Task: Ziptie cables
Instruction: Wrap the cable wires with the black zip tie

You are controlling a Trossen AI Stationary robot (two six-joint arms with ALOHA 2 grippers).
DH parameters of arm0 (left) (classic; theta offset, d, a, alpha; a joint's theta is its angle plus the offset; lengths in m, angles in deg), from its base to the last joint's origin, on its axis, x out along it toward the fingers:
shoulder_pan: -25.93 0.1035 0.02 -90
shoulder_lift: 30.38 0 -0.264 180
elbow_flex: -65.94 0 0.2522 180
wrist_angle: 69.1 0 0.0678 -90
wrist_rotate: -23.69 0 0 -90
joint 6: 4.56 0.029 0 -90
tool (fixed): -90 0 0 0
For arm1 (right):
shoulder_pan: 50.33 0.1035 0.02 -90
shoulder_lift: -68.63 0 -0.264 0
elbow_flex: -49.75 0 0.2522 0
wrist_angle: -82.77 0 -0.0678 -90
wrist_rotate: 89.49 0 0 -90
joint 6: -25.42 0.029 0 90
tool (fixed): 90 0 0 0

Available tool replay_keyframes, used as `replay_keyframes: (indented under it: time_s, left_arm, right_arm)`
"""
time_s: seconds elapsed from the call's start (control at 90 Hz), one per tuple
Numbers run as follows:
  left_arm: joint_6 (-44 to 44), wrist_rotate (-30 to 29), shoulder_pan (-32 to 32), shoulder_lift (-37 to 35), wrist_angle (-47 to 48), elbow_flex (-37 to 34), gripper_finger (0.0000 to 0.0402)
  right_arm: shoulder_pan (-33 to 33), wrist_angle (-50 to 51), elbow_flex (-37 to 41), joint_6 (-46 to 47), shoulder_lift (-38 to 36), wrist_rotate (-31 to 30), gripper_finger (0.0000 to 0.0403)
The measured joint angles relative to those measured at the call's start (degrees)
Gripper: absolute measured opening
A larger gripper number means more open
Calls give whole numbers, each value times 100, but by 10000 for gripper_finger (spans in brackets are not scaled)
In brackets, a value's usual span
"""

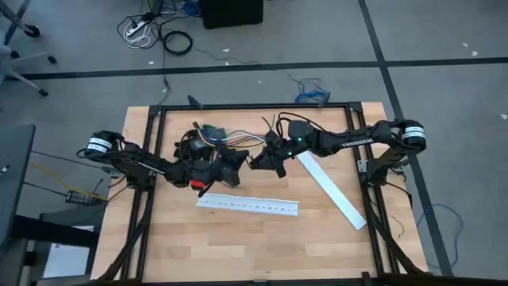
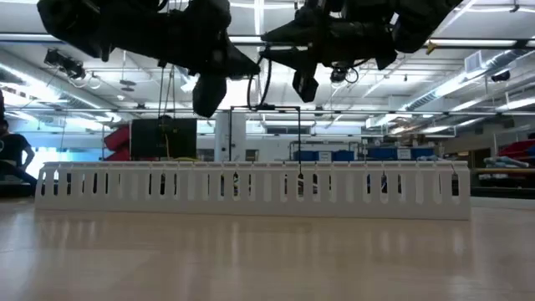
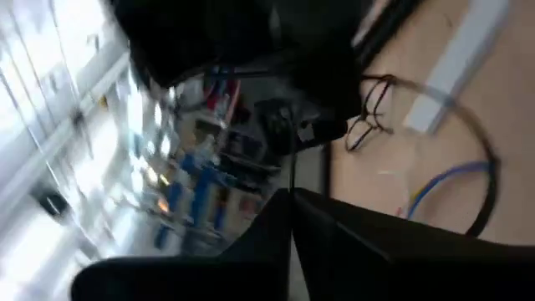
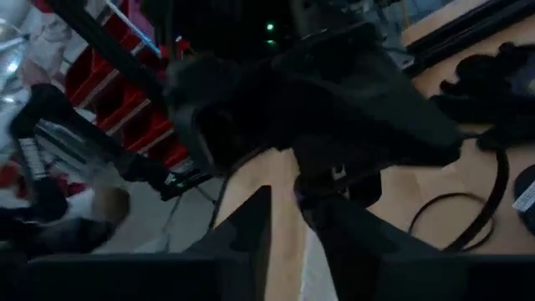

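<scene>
Ziptie [image 2: 298, 142] shows in your low and left wrist views, hanging thin below both raised grippers, left gripper [image 3: 291, 219] pinched shut on it, right gripper [image 4: 294, 219] slightly parted.

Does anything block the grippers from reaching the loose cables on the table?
Nothing visible does. The left gripper and right gripper hover mid-table; the cables lie just behind the left one. The white channel lies farther forward.

A thin black ziptie [image 2: 299, 142] hangs upright in midair; cables [image 1: 213, 133] lie loose behind.
</scene>
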Motion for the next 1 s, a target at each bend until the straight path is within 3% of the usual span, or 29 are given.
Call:
replay_keyframes:
  time_s: [0.156,0.344,0.467,0.711,0.856,1.0]
  left_arm:
    - [-1369,-246,-2,-1,317,3,0]
    - [-2856,-279,-32,-1,711,3,0]
    - [-3258,-299,-84,-1,677,3,0]
    - [-4290,41,-284,-3,447,253,0]
    - [-4858,295,-295,-3,928,432,0]
    - [-5446,312,-293,-3,1697,455,0]
  right_arm:
    - [-91,-109,0,-92,0,492,175]
    - [-211,-111,0,-896,-2,1054,229]
    - [-321,-17,0,-1517,-2,1029,251]
    - [-511,777,0,-1691,-2,412,269]
    - [-520,798,0,-1813,-2,173,271]
    - [-528,756,0,-1935,-2,306,271]
